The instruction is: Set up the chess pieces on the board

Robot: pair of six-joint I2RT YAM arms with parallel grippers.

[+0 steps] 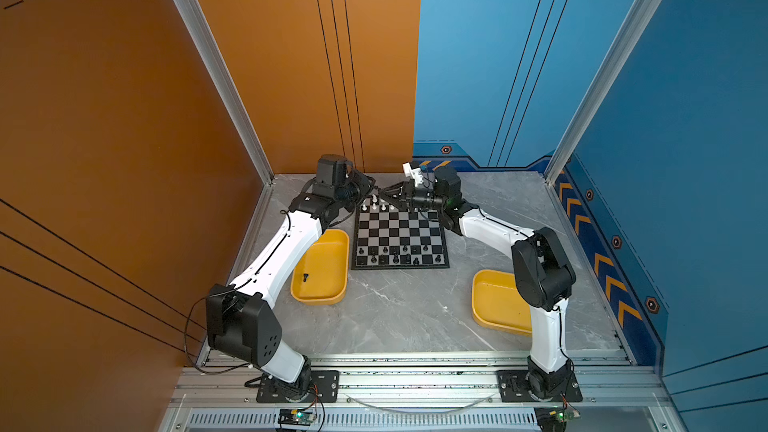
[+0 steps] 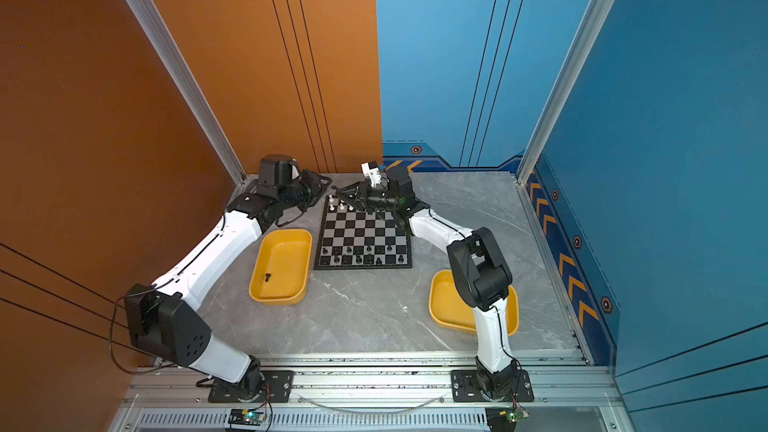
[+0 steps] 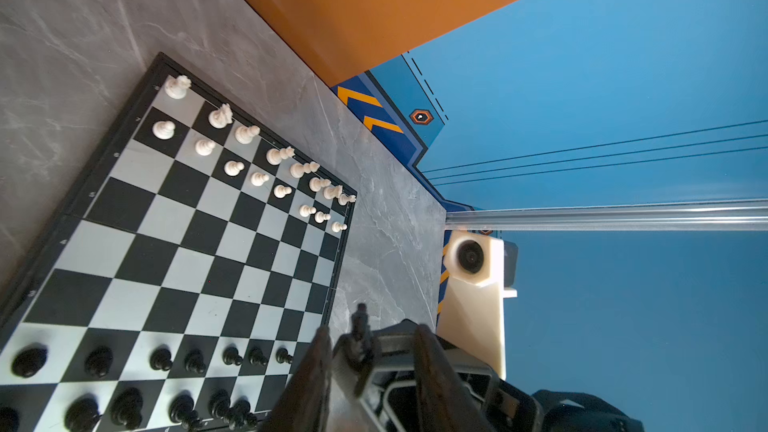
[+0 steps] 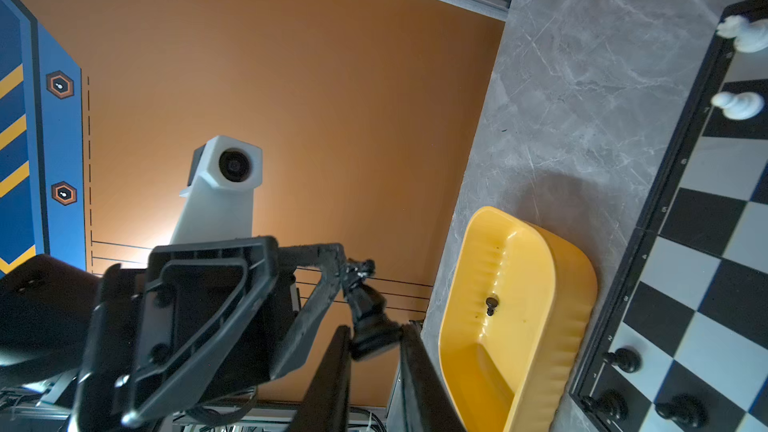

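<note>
The board (image 1: 400,231) lies flat at the table's far middle. White chess pieces (image 3: 232,168) fill its two far rows and black chess pieces (image 3: 162,358) stand on its two near rows. My two grippers meet in the air over the board's left half. My right gripper (image 4: 376,328) is shut on the base of a black chess piece (image 4: 368,313). My left gripper (image 3: 371,330) is open around that same piece (image 3: 360,332), one of its fingers (image 4: 328,280) close to the piece's top. One black chess piece (image 4: 491,305) lies in the left yellow tray.
A yellow tray (image 1: 328,251) sits left of the board under my left forearm. A second yellow tray (image 1: 492,305) sits at the near right, partly behind my right arm. Walls close the table's back and sides.
</note>
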